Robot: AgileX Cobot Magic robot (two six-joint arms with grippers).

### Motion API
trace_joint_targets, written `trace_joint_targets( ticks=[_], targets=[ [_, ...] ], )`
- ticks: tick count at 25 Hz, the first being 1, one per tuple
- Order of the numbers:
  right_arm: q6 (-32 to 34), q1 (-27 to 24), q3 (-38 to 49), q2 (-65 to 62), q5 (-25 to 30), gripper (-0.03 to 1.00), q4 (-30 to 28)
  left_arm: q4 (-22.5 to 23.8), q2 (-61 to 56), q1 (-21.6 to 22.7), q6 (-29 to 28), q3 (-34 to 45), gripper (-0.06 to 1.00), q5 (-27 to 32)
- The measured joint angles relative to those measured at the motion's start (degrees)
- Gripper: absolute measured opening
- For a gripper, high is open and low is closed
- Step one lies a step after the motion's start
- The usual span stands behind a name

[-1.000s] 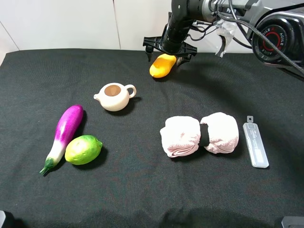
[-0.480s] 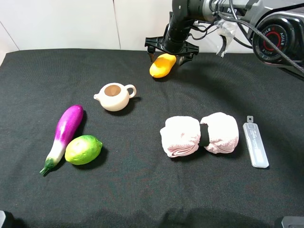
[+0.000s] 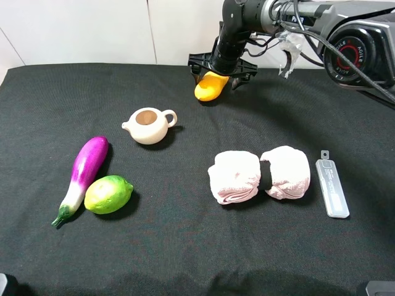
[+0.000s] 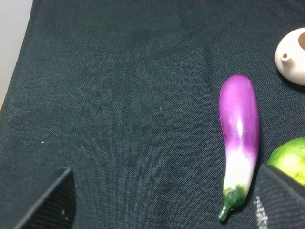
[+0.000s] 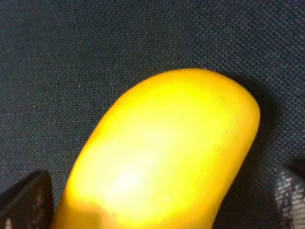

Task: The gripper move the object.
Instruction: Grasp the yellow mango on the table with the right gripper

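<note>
Overhead, I see my right gripper spread open around the mango, at the far edge of the black cloth. On the left wrist view, my left gripper hangs released over the cloth near the eggplant. On the right wrist view, the mango fills the gap between unclenched fingertips.

Bare black cloth lay wide along the front and between teapot and mango. Eggplant close beside lime blocked left. Two pink towel rolls and grey plastic device blocked right. Right gripper crowded over mango.
</note>
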Motion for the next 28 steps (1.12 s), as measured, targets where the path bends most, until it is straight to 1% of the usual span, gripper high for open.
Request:
trace_joint_targets(
  ticks=[18, 25, 26, 28],
  targets=[
    [-1.3, 0.0, 0.0, 0.5, 0.0, 0.69, 1.3, 0.0, 0.0, 0.0, 0.0, 0.0, 0.79, 0.0],
    [-1.4, 0.0, 0.0, 0.5, -0.5, 0.69, 3.0, 0.0, 0.0, 0.0, 0.0, 0.0, 0.79, 0.0],
    [-1.5, 0.0, 0.0, 0.5, -0.8, 0.69, 3.3, 0.0, 0.0, 0.0, 0.0, 0.0, 0.79, 0.0],
    [-1.5, 0.0, 0.0, 0.5, -1.1, 0.64, 3.6, 0.0, 0.0, 0.0, 0.0, 0.0, 0.79, 0.0]
  ],
)
